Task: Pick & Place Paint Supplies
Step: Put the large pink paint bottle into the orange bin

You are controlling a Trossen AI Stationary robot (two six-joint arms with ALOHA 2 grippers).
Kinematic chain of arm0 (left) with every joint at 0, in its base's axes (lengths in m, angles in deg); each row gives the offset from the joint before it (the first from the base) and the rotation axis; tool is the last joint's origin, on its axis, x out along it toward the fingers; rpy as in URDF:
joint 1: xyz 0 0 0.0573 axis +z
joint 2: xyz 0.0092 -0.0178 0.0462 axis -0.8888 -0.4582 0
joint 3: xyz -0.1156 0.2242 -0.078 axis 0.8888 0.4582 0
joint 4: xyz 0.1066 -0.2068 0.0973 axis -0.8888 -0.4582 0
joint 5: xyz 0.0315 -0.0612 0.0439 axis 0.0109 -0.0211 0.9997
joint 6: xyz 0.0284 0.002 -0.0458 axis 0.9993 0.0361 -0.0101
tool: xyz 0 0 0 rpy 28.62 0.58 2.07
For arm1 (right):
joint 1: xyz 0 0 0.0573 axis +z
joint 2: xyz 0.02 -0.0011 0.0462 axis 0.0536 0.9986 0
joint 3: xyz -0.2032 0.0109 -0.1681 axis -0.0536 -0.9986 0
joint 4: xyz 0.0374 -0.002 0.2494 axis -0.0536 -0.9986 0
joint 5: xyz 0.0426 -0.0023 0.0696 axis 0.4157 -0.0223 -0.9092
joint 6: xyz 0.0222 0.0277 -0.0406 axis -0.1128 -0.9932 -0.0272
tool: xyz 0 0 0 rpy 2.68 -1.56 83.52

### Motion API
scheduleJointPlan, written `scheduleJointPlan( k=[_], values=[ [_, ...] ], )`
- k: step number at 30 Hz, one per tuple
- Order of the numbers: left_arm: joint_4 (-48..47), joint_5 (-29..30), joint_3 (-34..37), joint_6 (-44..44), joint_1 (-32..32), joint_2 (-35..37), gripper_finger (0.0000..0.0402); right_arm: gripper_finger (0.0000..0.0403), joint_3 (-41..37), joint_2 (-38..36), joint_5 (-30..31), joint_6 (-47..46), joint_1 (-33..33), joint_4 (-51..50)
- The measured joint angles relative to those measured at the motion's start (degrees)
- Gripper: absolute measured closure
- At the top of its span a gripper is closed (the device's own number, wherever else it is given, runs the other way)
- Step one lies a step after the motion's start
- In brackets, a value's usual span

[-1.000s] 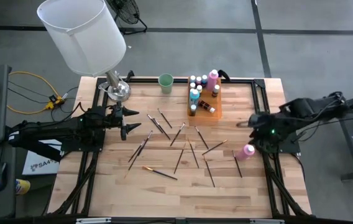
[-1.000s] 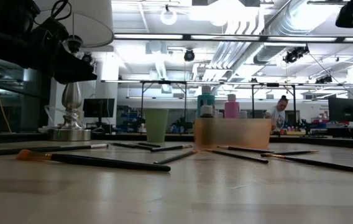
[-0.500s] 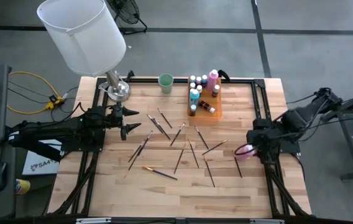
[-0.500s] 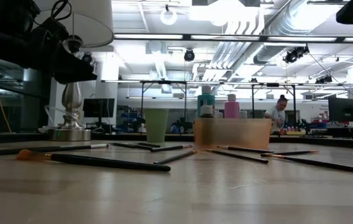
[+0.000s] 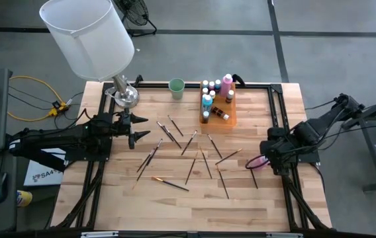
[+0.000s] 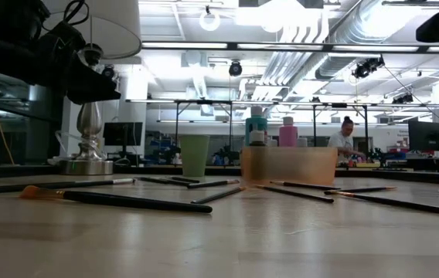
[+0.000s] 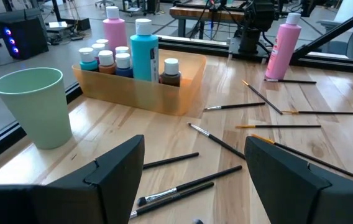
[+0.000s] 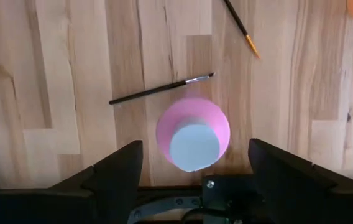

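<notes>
- Right gripper (image 8: 192, 180) has moved over the tall pink pale-capped paint bottle (image 8: 192, 132); fingers spread, bottle upright between them, ungrasped.
- Left gripper (image 7: 195, 171): fingers released above wooden bench (image 5: 194, 198).

A robotics lab: exposed ceiling ducts (image 6: 335, 38) and strip lights at 12 o'clock, workbenches (image 6: 281, 104) beyond, concrete floor (image 5: 320, 59).

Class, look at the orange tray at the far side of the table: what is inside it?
The orange tray holds upright paint bottles: a tall teal bottle, a tall pink bottle and several small pale-capped ones. The tray walls cover their bases.
</notes>
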Motion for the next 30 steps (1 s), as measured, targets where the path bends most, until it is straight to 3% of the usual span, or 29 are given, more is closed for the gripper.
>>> scheduleJointPlan(
  k=[12, 24, 30],
  values=[
    [0.00, -0.02, 0.00, 0.00, 0.02, 0.00, 0.0128, 0.0170, 0.00, 0.00, 0.09, 3.01, 0.00, 0.17],
    [0.00, -0.02, 0.00, 0.00, 0.00, 0.00, 0.0128, 0.0175, -3.15, 0.11, -0.45, 2.51, 0.00, 3.53],
    [0.00, -0.01, 0.00, 0.00, 0.00, -0.02, 0.0128, 0.0215, -3.15, 0.11, -1.72, 2.33, 0.00, 2.86]
  ],
)
